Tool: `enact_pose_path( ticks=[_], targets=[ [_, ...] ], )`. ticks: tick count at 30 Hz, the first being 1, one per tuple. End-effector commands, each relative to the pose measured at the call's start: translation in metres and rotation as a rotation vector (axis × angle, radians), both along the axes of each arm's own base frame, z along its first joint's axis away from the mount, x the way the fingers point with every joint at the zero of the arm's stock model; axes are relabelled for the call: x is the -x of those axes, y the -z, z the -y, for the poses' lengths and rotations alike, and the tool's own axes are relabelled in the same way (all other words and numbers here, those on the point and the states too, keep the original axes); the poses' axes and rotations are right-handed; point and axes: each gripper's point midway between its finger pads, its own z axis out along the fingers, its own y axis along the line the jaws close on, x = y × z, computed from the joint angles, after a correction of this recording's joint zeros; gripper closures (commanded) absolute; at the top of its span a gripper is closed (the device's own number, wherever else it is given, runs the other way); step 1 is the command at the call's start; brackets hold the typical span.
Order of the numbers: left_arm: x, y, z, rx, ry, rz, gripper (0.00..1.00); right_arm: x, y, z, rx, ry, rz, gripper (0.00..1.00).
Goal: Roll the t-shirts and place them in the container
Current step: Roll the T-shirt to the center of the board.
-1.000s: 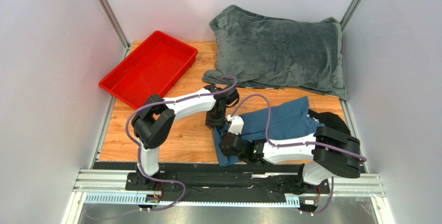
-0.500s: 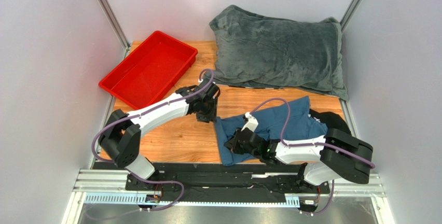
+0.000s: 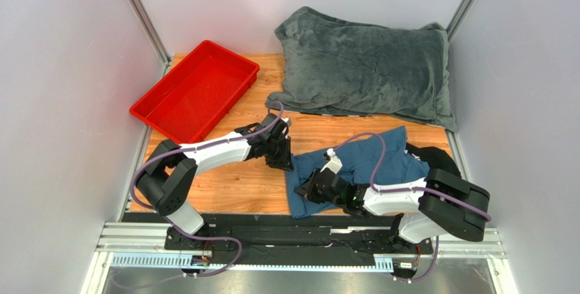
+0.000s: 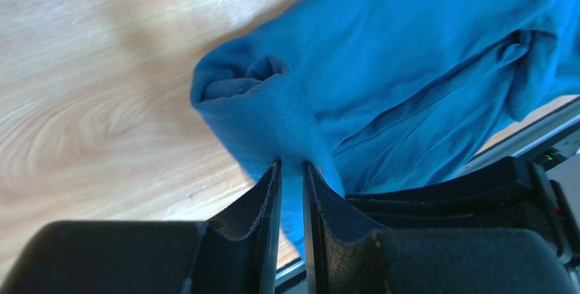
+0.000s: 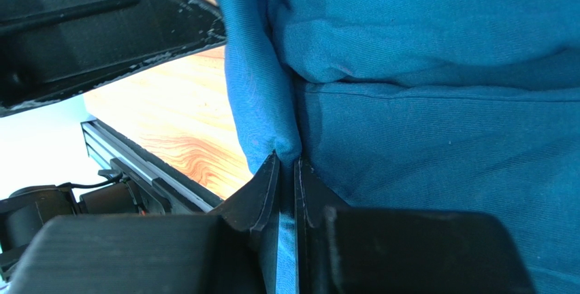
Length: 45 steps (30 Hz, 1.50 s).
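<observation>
A dark teal-blue t-shirt lies crumpled on the wooden table, right of centre. My left gripper is at the shirt's far left corner. In the left wrist view the left gripper is shut on a pinched fold of the t-shirt, with cloth bunched just past the tips. My right gripper is at the shirt's near left edge. The right wrist view shows the right gripper shut on a hem fold of the t-shirt. The two grippers are close together.
A red tray stands at the back left. A large grey plush blanket covers the back right. A black cloth lies under the shirt's right end. Bare wood lies left of the shirt; the black base rail runs along the near edge.
My left gripper has moved right and nearer onto the shirt's left corner and closed on the cloth. My right gripper has kept its hold and shifted slightly.
</observation>
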Motion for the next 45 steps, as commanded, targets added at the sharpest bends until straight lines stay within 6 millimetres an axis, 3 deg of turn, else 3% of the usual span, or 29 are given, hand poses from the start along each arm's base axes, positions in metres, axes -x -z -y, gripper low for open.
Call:
enact_pose_path(
  ticks=[1,6,11,12,15,17,21,25,30,34,42,43,45],
  targets=[
    [-0.009,-0.012,0.023,0.105,0.023,0.028,0.75,0.001,0.004,0.001,-0.011,0.017,-0.027,0.92],
    [-0.007,0.001,0.022,0.076,0.017,-0.005,0.75,0.001,0.004,0.003,0.01,0.019,-0.025,0.88],
    [-0.006,0.012,0.017,0.021,0.009,-0.043,0.75,0.005,-0.003,0.006,0.072,-0.014,-0.002,0.66],
    [-0.004,0.015,0.013,-0.003,0.009,-0.053,0.75,0.002,-0.013,0.005,0.074,-0.013,0.029,0.6],
    [-0.006,0.014,0.01,-0.034,0.003,-0.057,0.75,0.009,-0.017,0.01,0.119,-0.029,0.049,0.55],
    [-0.006,0.013,0.008,-0.047,0.002,-0.064,0.75,0.016,-0.017,0.016,0.176,-0.042,0.051,0.55],
    [-0.006,0.012,0.007,-0.058,0.006,-0.064,0.75,0.024,-0.027,0.021,0.28,-0.051,0.126,0.72],
    [-0.007,0.012,0.007,-0.069,0.01,-0.067,0.75,0.038,-0.016,0.02,0.373,-0.093,0.125,0.85],
    [-0.006,0.014,0.006,-0.08,0.016,-0.076,0.75,0.054,0.007,0.017,0.435,-0.133,0.071,0.93],
    [-0.007,0.012,0.008,-0.078,0.018,-0.075,0.75,0.058,0.013,0.025,0.471,-0.138,0.066,0.9],
    [-0.009,0.011,0.009,-0.086,0.034,-0.077,0.75,0.034,-0.052,0.032,0.528,-0.106,0.245,0.8],
    [-0.008,0.011,0.009,-0.087,0.036,-0.079,0.75,0.031,-0.066,0.026,0.534,-0.106,0.273,0.78],
    [-0.007,0.011,0.009,-0.085,0.046,-0.082,0.73,0.024,-0.074,0.021,0.574,-0.111,0.321,0.73]
  ],
)
